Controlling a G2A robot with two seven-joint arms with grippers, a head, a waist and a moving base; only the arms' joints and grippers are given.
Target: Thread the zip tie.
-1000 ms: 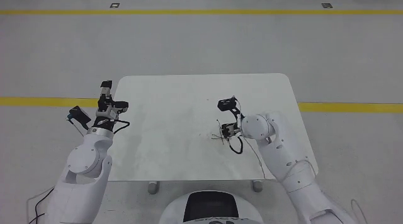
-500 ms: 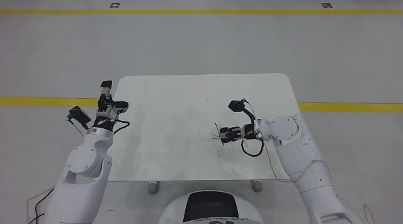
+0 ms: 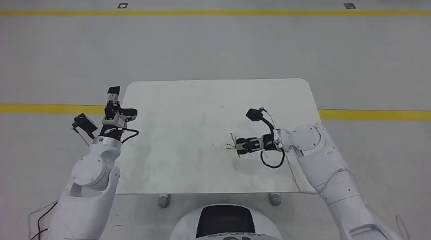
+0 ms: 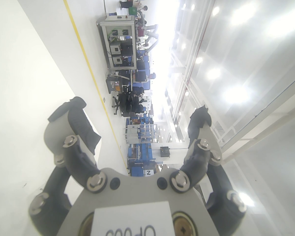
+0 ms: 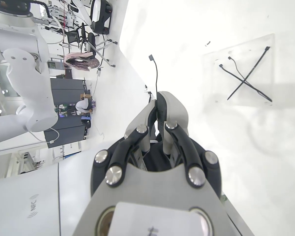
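Spreading under both arms, the white table [image 3: 195, 105] is the biggest thing in the top view, a rounded rectangle with most of its surface bare. The right arm [image 3: 316, 152] comes in from the robot's right side and bends across the near right part of the table. The left arm [image 3: 94, 172] stands beside the table's left edge, with its forearm running along that edge. The left gripper [image 3: 112, 95] sits at the far left corner region of the table; in its own wrist view the left gripper [image 4: 137, 110] has its two dark-padded fingers [image 4: 76, 116] spread wide apart with nothing between them. The right gripper [image 3: 240, 147] hangs over the table's near right area, pointing toward the middle. In the right wrist view the right gripper [image 5: 157, 99] has its fingers pressed together, pinching a zip tie [image 5: 156, 77]. This thin black strip stands straight out past the fingertips and ends in its small square head. A clear square sheet [image 5: 261, 50] lies flat on the table near the right gripper. On it rest the loose zip ties [image 5: 243, 81]: two long black ones crossed in an X, and a shorter curved one [image 5: 234, 63] beside their upper ends. The pinched zip tie touches neither the sheet nor the ties lying on it.
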